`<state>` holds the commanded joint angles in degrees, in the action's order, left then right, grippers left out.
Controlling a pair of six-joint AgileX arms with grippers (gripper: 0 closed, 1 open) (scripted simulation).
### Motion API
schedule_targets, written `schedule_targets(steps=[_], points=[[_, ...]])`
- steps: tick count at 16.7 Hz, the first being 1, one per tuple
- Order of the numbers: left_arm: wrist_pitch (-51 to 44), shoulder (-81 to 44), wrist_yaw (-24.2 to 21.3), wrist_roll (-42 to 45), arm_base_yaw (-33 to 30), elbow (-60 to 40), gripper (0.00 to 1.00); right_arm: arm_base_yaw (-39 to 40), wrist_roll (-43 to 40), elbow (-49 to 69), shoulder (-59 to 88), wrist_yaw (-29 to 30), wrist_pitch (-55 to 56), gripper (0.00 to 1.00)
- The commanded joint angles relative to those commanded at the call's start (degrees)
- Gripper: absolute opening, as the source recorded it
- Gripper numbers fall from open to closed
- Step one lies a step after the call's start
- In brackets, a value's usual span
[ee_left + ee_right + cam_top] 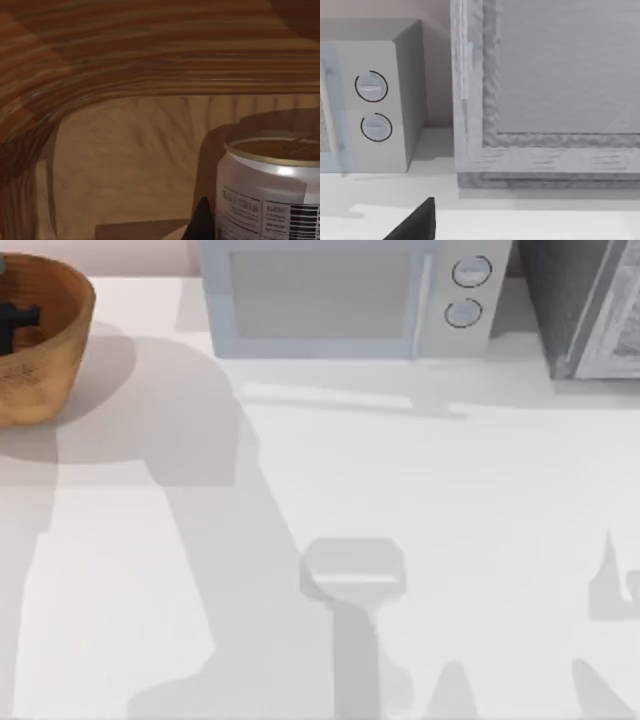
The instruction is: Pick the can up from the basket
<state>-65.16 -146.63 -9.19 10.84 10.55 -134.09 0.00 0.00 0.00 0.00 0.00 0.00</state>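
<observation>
**Left gripper down in basket, reaching for can**

While you watched from the top, one basket (45, 350) sat at the table's (420, 540) far left, with the left gripper (12, 320) inside. Left wrist: one can (270, 190) stood upright on the basket floor beside a fingertip (201, 222); I could not tell the finger gap or grip. Next likely called for closing, then lifting. Right wrist: one microwave (380, 100); right arm parked.

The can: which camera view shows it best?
The left wrist view shows the can best: its top rim and printed side label appear close up, standing on the floor of the basket. In the top view, the basket sits at the table's far left corner. The right wrist view faces the microwave.
</observation>
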Motion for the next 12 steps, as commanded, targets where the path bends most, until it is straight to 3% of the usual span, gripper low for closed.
schedule_targets(steps=[6,12], points=[[7.7,15.9,1.0,-1.4,-0.9,14.0,0.0,0.0,0.0,0.0,0.0,0.0,0.0,1.0],[22.1,51.0,3.0,-3.6,-3.5,45.7,0.0,0.0,0.0,0.0,0.0,0.0,0.0,1.0]])
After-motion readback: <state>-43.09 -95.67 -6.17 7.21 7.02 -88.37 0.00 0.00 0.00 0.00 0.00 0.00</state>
